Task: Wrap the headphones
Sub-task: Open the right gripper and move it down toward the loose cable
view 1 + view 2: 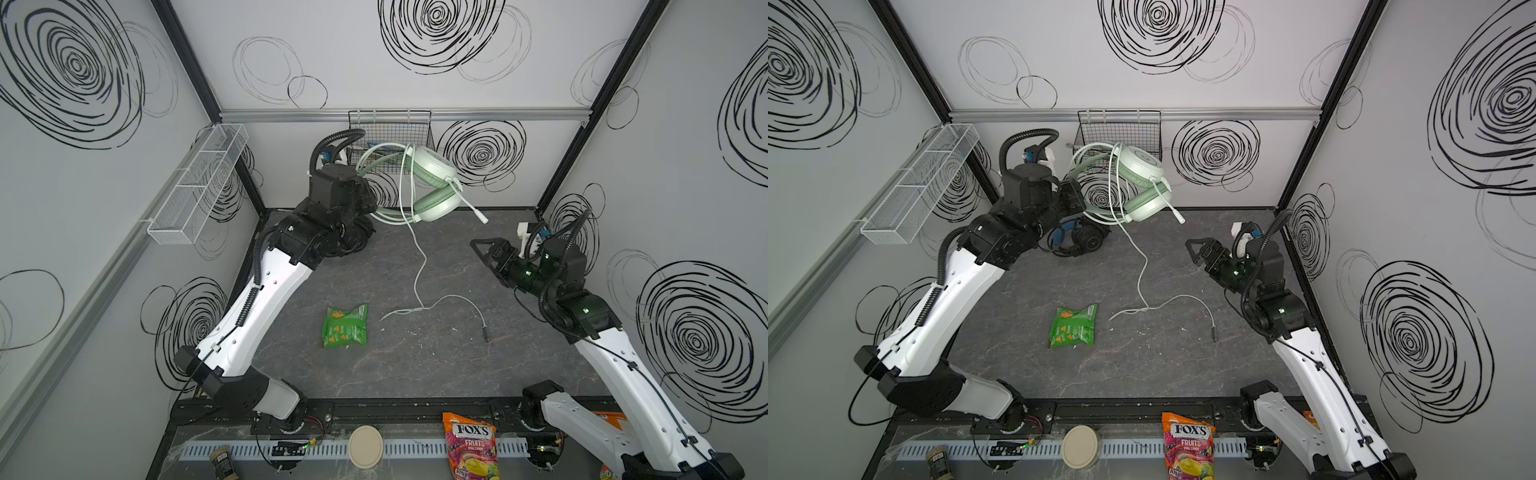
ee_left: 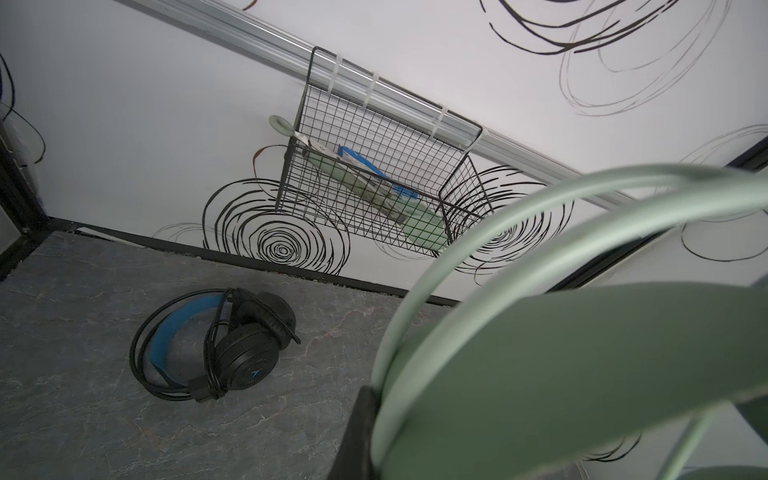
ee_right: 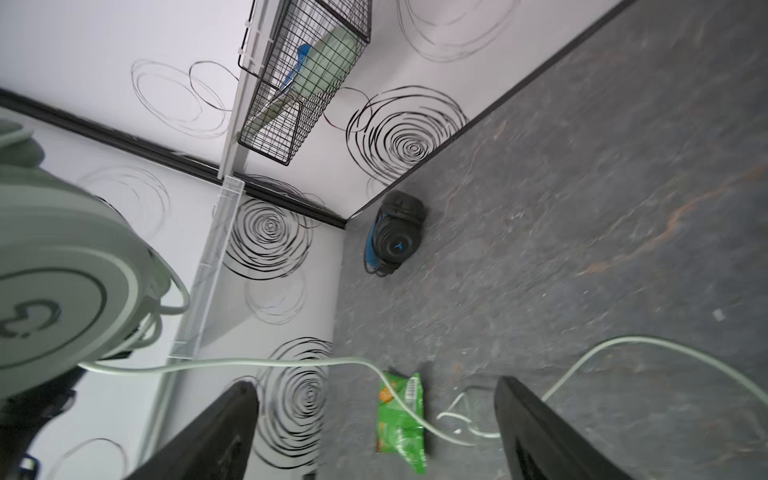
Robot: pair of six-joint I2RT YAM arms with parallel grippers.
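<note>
The mint green headphones point(image 1: 432, 183) point(image 1: 1142, 183) hang in the air in front of the back wall. My left gripper point(image 1: 1075, 199) point(image 2: 374, 415) is shut on their headband point(image 2: 540, 353). Their pale cable point(image 1: 419, 270) point(image 1: 1142, 270) point(image 3: 291, 361) loops over the earcups, drops to the table and ends in a plug point(image 1: 486, 336). My right gripper point(image 1: 482, 249) point(image 1: 1196, 249) point(image 3: 374, 415) stands open to the right of the cable and holds nothing. The black headphones point(image 1: 1079, 239) point(image 2: 216, 345) point(image 3: 397, 232), with cable coiled round them, lie on the table at the back left, below my left wrist.
A green snack packet point(image 1: 345, 326) point(image 1: 1073, 326) lies mid-table, left of the cable's end. A black wire basket point(image 1: 390, 129) hangs on the back wall behind the mint headset. A white mesh basket point(image 1: 199, 183) is on the left wall. A candy bag point(image 1: 469, 444) and a round lid point(image 1: 365, 446) lie at the front edge.
</note>
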